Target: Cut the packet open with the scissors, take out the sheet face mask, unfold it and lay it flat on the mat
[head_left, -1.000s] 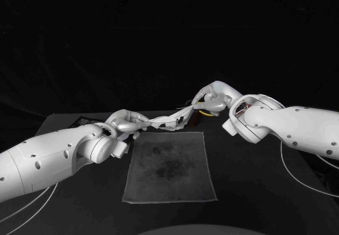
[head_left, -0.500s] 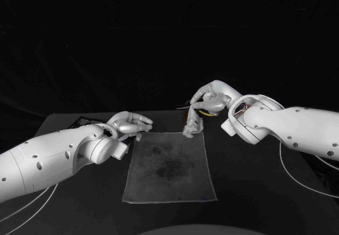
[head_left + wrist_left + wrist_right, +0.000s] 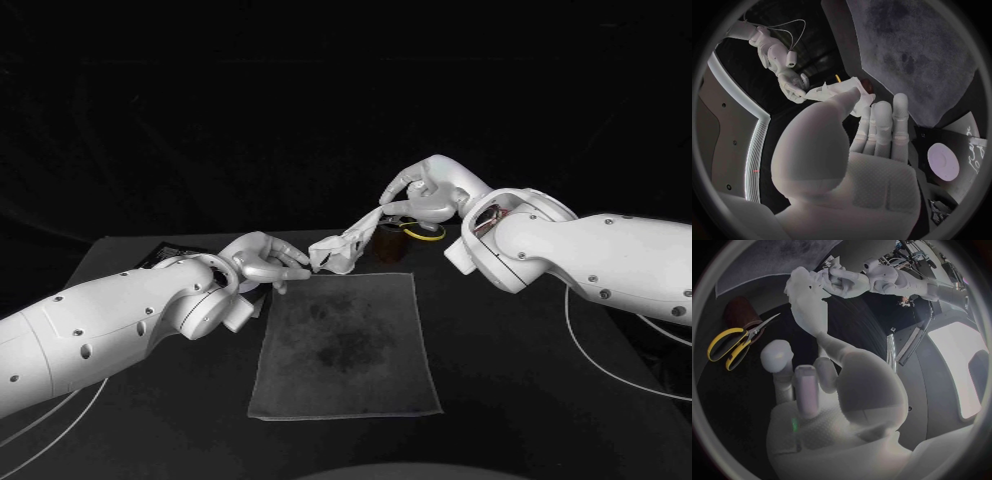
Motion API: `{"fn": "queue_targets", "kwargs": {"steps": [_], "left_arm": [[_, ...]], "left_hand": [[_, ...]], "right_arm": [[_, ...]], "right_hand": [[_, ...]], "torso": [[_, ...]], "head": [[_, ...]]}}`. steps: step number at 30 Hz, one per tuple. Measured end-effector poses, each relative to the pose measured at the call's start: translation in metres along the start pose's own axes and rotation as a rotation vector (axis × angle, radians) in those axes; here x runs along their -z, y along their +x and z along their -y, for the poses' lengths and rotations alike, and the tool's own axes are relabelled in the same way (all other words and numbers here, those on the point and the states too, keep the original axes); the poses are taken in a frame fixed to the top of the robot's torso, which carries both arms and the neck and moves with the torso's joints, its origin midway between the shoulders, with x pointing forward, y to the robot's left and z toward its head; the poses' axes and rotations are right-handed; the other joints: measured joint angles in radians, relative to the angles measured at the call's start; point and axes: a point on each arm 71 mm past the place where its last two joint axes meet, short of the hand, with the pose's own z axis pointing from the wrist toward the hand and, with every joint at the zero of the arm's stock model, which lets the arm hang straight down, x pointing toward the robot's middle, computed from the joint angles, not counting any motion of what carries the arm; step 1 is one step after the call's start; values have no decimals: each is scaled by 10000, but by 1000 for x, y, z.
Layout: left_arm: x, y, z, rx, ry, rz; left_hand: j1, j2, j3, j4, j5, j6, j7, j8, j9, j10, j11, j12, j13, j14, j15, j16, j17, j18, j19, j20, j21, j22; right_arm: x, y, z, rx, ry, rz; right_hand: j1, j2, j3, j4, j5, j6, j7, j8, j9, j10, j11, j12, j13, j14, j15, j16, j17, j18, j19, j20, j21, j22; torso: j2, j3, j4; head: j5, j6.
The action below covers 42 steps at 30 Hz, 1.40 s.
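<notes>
The white sheet mask (image 3: 346,245) hangs crumpled and slanting above the far edge of the grey mat (image 3: 346,345). My right hand (image 3: 418,195) pinches its upper end. My left hand (image 3: 267,262) is part open, its fingertips close to the lower end, just past the mat's far left corner. In the right wrist view the mask (image 3: 807,292) stretches from my thumb to the left hand (image 3: 848,282). In the left wrist view the mask (image 3: 839,90) runs to the right hand (image 3: 792,82). The yellow-handled scissors (image 3: 421,230) lie on a brown cylinder below the right hand and appear again as scissors (image 3: 732,342).
A small brown cylinder (image 3: 392,243) stands under the scissors at the mat's far right corner. A dark printed packet (image 3: 173,247) lies at the table's far left, seen also as the packet (image 3: 967,145). The mat (image 3: 923,55) lies flat with nothing on it.
Half a second ago the mask hung straight down from the right hand alone. Now its lower end has swung towards the left hand, and the right hand has risen a little.
</notes>
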Motion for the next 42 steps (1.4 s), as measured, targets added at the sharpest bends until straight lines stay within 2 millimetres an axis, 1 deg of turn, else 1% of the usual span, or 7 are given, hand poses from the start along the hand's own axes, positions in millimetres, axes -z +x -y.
{"fn": "queue_targets", "kwargs": {"steps": [8, 12, 17, 25, 28, 33, 42], "left_arm": [[-3, 20, 19, -284, 1314, -461], [-5, 30, 28, -268, 2024, -653], [-8, 35, 34, -234, 2511, -738], [-16, 42, 41, -172, 2864, -757], [-20, 42, 42, -143, 2924, -674], [-24, 42, 43, -93, 2985, -539], [-26, 44, 46, 0, 3045, -501]], "left_hand": [[-110, 97, -1260, 359, 0, 319, -115, 32, -204, -261, 153, -473, -531, -698, 200, -530, -430, -2, -416, 201, -797, -504], [213, 420, -2203, 564, 0, 320, -114, -76, -365, -298, 190, -676, -796, -752, 254, -530, -537, -4, -338, 279, -1001, -679], [518, 634, -2775, 704, 0, 293, -140, -172, -483, -370, 263, -756, -967, -775, 277, -530, -594, -6, -286, 331, -1080, -745], [1171, 936, -2978, 798, 0, -20, -269, -380, -653, -858, 384, -1184, -1318, -894, 396, -582, -752, -9, -286, 330, -1216, -831], [1455, 1081, -2974, 793, 0, -232, -376, -462, -738, -1121, 369, -1378, -1461, -894, 396, -588, -828, -12, -286, 330, -1233, -839], [1554, 1178, -2894, 713, 0, -245, -389, -462, -753, -1120, 369, -1381, -1507, -894, 396, -588, -873, -13, -286, 330, -1233, -839], [1650, 1275, -2667, 692, 0, 50, -96, -337, -753, -572, 331, -1287, -1502, -766, 268, -588, -941, -19, -140, 291, -1104, -729]], "right_arm": [[-3, 6, -7, -133, -170, -106], [-5, 11, -14, -210, -309, -219], [-6, 14, -16, -272, -382, -273], [-4, 15, -18, -362, -426, -333], [-4, 18, -21, -416, -488, -399], [-5, 24, -27, -516, -623, -532], [-6, 26, -29, -594, -697, -582]], "right_hand": [[0, 0, 27, -27, 0, -1, -1, 42, -9, 0, -1, 58, -4, 5, -5, -1, 3, -3, -1, 0, -1, -5], [0, 0, 27, -27, 0, -2, -1, 42, -8, -5, 4, 59, -4, 5, -4, -1, 3, -4, -1, 0, -2, -3], [0, -1, 27, -27, 0, -3, -2, 42, -6, -6, 4, 59, -6, 3, -3, -2, 9, -6, -2, 1, -2, 0], [1, -1, 27, -27, 0, -20, -15, 40, 0, -6, 3, 58, -8, -1, 1, -3, 9, -41, -2, 1, -3, 3], [0, -1, 27, -27, 0, -23, -15, 39, 0, -6, 3, 58, -10, -1, 1, -3, 9, 87, -2, 1, -9, 3], [1, -1, 26, -27, 0, -32, -8, 29, 0, -7, 3, 58, -21, -2, 2, -24, 6, 92, -3, 1, -10, 1], [1, -1, 55, 1, -1, -56, -18, 38, -7, -7, 2, 57, -32, -3, 3, -41, 0, 92, -3, 1, -11, -5]], "torso": [[1, -7, -4], [6, 0, 1], [12, 5, 1], [14, 5, 1], [14, 11, -5], [14, 17, -7], [17, 12, 1]], "head": [[96, 68], [108, 98], [110, 113], [172, 112], [186, 120], [186, 151], [183, 153]]}}
